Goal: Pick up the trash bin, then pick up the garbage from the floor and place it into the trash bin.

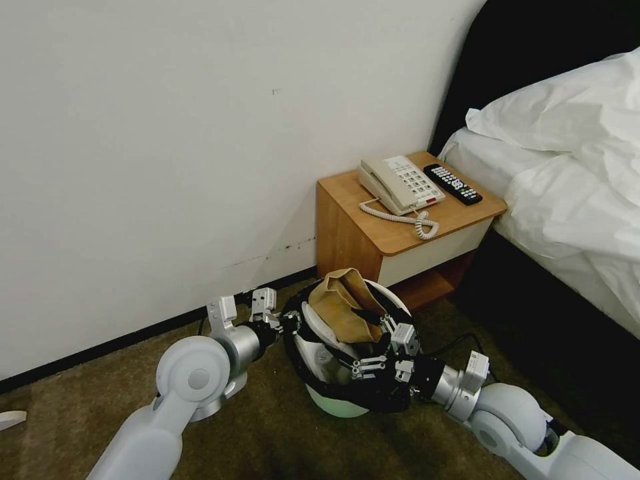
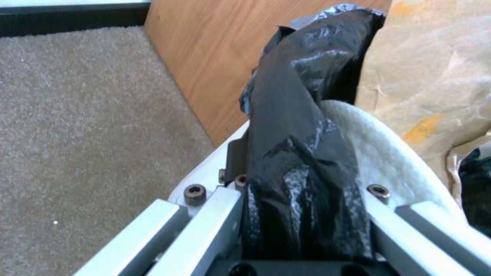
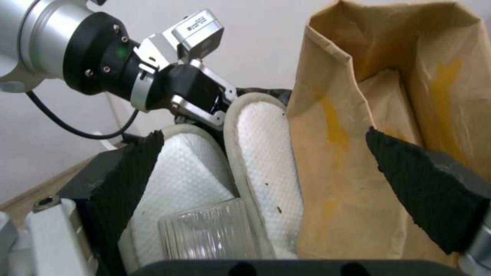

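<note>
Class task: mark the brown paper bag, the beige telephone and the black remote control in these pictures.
brown paper bag [image 1: 339, 303]: head view, on its crumpled side sticking out of the bin.
beige telephone [image 1: 402, 184]: head view, on the keypad, atop the nightstand.
black remote control [image 1: 453, 183]: head view, on its button face.

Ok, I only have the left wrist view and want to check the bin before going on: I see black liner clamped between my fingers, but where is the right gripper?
Observer: The right gripper is open and reaches into the mouth of the trash bin, over the brown paper bag.
Operator: Anything in there besides the bag?
Observer: A clear plastic bottle lies beside two white slippers.
Operator: And that wood panel behind the bin?
Observer: It is a nightstand; on top sit a telephone and a remote control.
</note>
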### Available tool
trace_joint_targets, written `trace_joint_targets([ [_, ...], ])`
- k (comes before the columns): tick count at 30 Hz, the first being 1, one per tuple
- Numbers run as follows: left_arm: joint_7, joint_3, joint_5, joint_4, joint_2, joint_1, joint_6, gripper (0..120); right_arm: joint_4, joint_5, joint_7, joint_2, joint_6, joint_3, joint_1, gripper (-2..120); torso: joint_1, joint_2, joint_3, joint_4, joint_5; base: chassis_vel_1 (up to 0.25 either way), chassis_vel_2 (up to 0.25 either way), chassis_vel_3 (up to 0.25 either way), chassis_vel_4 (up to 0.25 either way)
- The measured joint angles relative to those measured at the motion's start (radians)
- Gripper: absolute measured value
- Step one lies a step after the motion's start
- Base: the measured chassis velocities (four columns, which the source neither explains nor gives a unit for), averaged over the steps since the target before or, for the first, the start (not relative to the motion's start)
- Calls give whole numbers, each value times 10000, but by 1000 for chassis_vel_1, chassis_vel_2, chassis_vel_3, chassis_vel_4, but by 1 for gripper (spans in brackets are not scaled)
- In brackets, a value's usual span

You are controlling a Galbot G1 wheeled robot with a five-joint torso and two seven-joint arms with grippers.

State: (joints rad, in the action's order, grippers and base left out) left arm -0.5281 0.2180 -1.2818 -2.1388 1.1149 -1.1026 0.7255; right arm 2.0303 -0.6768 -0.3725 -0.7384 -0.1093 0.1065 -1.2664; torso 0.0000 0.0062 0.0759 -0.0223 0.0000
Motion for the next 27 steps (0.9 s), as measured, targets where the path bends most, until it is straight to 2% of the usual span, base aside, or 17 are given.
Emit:
trace_joint_targets([
  [17,-23,95,-19,37,-58,-96,-30,4,508,-295,1,117,84,325,148,100,0,0,0,-1,0,0,0,0,0],
  [21,-20,141,136,80,-84,-231,-31,4,896,-563,21,354,180,684,153,100,0,0,0,0,2,0,0,0,0],
  [27,57,384,534,42,-71,-732,-2,4,1525,-980,110,793,247,1476,-50,100,0,0,0,-2,-2,0,0,0,0],
])
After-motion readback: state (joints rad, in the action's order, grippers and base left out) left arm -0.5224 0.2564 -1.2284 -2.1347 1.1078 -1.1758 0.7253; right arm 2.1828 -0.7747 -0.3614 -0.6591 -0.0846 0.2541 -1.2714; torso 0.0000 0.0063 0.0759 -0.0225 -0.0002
